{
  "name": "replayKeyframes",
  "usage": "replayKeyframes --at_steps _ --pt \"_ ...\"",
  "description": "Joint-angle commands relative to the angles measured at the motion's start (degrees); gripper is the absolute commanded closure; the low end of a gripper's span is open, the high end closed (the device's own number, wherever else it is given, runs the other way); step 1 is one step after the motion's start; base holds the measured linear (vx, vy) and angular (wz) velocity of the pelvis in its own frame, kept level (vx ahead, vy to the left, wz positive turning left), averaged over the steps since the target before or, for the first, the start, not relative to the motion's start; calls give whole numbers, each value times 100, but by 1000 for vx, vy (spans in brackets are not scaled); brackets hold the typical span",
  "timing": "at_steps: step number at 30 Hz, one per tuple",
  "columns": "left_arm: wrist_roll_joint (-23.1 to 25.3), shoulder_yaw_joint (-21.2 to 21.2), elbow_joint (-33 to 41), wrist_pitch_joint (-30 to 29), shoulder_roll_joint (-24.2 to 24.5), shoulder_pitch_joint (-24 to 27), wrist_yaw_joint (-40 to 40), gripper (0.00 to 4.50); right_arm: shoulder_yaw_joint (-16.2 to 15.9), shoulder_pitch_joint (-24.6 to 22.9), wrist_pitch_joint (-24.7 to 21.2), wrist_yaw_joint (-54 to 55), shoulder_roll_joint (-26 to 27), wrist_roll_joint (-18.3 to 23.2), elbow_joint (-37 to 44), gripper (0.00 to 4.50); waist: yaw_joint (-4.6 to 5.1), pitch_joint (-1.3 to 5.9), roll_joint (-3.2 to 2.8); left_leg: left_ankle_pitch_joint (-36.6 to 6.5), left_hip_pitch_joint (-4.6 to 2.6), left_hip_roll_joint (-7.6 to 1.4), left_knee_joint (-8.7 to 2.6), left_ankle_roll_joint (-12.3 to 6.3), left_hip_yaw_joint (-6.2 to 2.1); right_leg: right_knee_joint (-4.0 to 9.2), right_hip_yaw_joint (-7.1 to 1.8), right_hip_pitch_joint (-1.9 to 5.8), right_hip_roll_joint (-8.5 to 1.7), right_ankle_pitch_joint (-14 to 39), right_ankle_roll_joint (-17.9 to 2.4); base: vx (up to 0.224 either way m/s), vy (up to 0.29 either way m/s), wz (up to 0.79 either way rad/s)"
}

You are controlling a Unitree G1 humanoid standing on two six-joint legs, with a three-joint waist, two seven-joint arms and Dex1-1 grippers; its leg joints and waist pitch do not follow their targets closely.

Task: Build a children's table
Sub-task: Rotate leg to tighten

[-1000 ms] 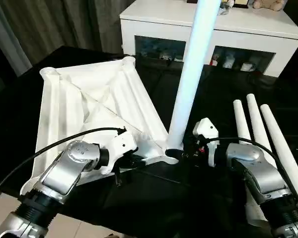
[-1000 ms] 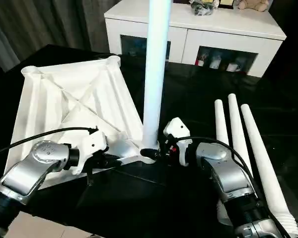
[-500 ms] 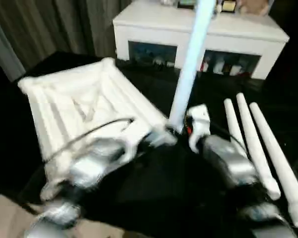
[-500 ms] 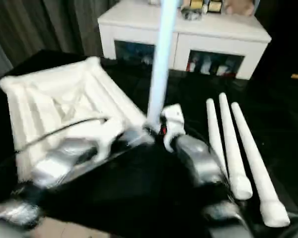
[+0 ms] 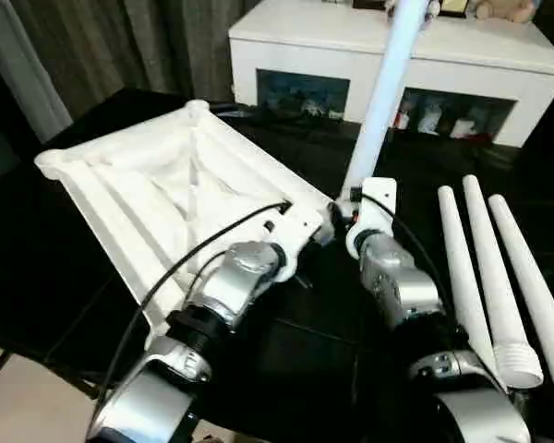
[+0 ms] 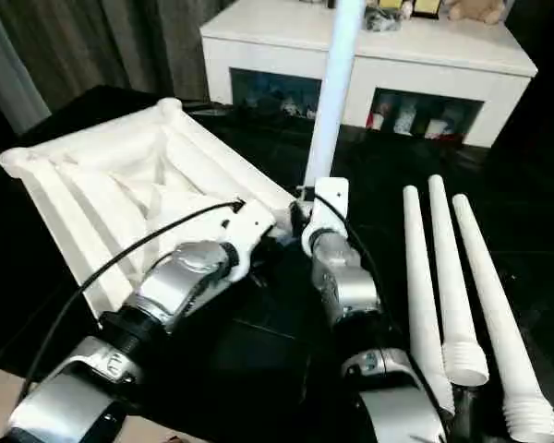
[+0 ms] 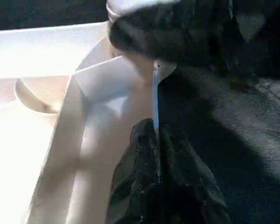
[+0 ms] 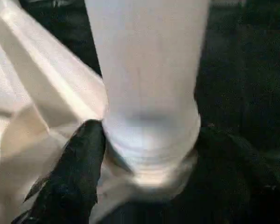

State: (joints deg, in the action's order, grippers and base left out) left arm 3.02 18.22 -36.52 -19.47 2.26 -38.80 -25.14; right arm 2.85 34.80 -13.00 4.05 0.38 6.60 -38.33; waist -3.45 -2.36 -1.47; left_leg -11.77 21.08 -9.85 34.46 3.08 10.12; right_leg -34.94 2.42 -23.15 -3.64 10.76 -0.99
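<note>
The children's table top (image 5: 157, 180) lies underside-up on a black surface (image 5: 55, 277), left pincer (image 7: 156, 140) clamping its rim, right pincer (image 8: 144, 154) gripping the standing leg (image 5: 383, 83).

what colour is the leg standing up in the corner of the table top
White, like the table top. The upright leg shows best in the right eye view, against the dark surface.

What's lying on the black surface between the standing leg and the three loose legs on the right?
Nothing: in the right eye view, only bare black surface separates the standing leg from the three loose legs.
</note>
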Motion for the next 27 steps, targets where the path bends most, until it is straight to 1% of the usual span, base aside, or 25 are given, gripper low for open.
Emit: replayKeyframes --at_steps 1,2,3,4,5,6,7,8,10,12,13,14,15,16,17,18,19,20,21,22,24,26,27 --pt "-23 -149 141 321 96 55 8 450 97 -58 -5 64 -68 5 57 77 -12 377 56 -311 -33 -261 -379 -400 -92 323 -232 329 -441 -111 -1299 0 0 0" --pt "-42 -140 199 386 128 103 -65 450 39 -107 -44 98 -124 -58 276 77 -7 364 72 -400 -40 -266 -385 -399 -85 344 -233 325 -447 44 -1308 0 0 0" --pt "-42 -140 200 387 128 103 -65 450 38 -108 -44 99 -124 -59 278 70 -17 352 64 -473 -43 -271 -394 -379 -87 358 -233 325 -449 206 -1281 0 0 0" --pt "-37 -160 227 415 141 121 -28 450 -2 -213 -84 86 -191 -108 598 60 -10 353 97 -489 -41 -269 -394 -375 -80 365 -238 327 -448 254 -1264 0 0 0" --pt "-37 -195 225 448 142 123 19 423 -41 -296 -140 56 -244 -158 838 55 -25 349 95 -469 -41 -272 -397 -364 -88 357 -239 335 -448 300 -1221 0 0 0" --pt "-217 -393 329 394 129 159 -57 406 -82 -498 -401 -78 -355 -200 1338 52 -20 331 96 -472 -37 -270 -405 -365 -82 374 -245 327 -435 340 -1165 0 0 0" --pt "-258 -431 361 362 128 170 -83 395 -87 -533 -449 -96 -373 -207 1416 52 -26 337 91 -475 -39 -275 -407 -356 -89 369 -244 334 -440 348 -1140 0 0 0" --pt "-287 -456 383 340 127 177 -101 395 -91 -557 -483 -108 -385 -212 1469 52 -23 338 90 -474 -38 -275 -407 -344 -91 367 -244 331 -442 359 -1149 0 0 0" --pt "-397 -578 730 375 180 297 -105 392 -110 -846 -661 -306 -467 -103 2042 52 -27 345 53 -496 -51 -293 -410 -293 -98 363 -245 322 -441 353 -1135 0 0 0" --pt "-400 -695 1224 513 255 485 41 362 -68 -1152 -771 -500 -510 122 2667 52 -16 343 26 -460 -43 -306 -408 -310 -106 337 -248 325 -427 69 -1111 0 0 0" --pt "-395 -728 1349 543 270 537 94 362 -61 -1225 -798 -529 -521 170 2815 52 -2 333 44 -499 -32 -302 -409 -335 -102 352 -245 327 -422 50 -1117 0 0 0" --pt "-500 -890 1816 590 308 758 160 355 -1 -1426 -826 -645 -516 398 3255 52 -4 333 16 -535 -41 -294 -411 -324 -101 358 -244 316 -423 107 -1119 0 0 0" --pt "-540 -956 1965 559 318 830 191 353 18 -1478 -855 -661 -514 448 3377 52 -2 323 19 -649 -40 -322 -422 -313 -104 373 -252 330 -445 197 -1133 0 0 0" --pt "-580 -1018 2096 517 326 896 217 343 30 -1520 -894 -669 -515 477 3483 52 12 316 33 -663 -24 -313 -424 -306 -101 379 -252 324 -429 260 -1126 0 0 0" --pt "-628 -1086 2249 459 339 978 237 343 34 -1569 -980 -675 -524 490 3613 52 24 317 7 -713 -40 -309 -432 -261 -102 381 -245 305 -412 360 -1130 0 0 0" --pt "-650 -1127 2384 433 375 1065 235 343 40 -1591 -1091 -672 -521 507 3690 52 43 294 14 -873 -43 -302 -446 -211 -95 411 -246 291 -395 608 -1096 0 0 0" --pt "-662 -1154 2528 358 417 1174 235 343 39 -1608 -1150 -633 -526 467 3757 52 47 290 14 -979 -50 -300 -457 -145 -97 431 -250 274 -394 847 -1023 0 0 0" --pt "-662 -1154 2528 358 417 1174 235 343 39 -1608 -1150 -633 -526 467 3757 52 52 287 11 -1001 -50 -299 -460 -107 -101 432 -253 272 -391 902 -995 0 0 0" --pt "-662 -1154 2528 358 417 1174 235 343 39 -1608 -1150 -633 -526 467 3757 52 65 275 12 -1102 -52 -285 -469 -44 -96 459 -258 253 -381 1062 -923 0 0 0" --pt "-662 -1154 2528 358 417 1174 235 343 39 -1608 -1150 -633 -526 467 3757 52 69 280 7 -1152 -62 -280 -473 12 -102 467 -263 247 -381 1150 -857 0 0 0" --pt "-662 -1154 2528 358 417 1174 235 343 39 -1608 -1150 -633 -526 467 3757 52 72 283 7 -1156 -58 -276 -473 61 -105 468 -266 245 -382 1146 -799 0 0 0" --pt "-662 -1154 2528 358 417 1174 235 343 39 -1608 -1150 -633 -526 467 3757 52 69 292 8 -1038 -46 -272 -467 70 -110 446 -265 257 -380 953 -785 0 0 0" --pt "-662 -1154 2528 358 417 1174 235 343 39 -1608 -1150 -633 -526 467 3757 52 70 299 5 -938 -40 -273 -462 68 -114 426 -264 264 -378 768 -802 0 0 0"
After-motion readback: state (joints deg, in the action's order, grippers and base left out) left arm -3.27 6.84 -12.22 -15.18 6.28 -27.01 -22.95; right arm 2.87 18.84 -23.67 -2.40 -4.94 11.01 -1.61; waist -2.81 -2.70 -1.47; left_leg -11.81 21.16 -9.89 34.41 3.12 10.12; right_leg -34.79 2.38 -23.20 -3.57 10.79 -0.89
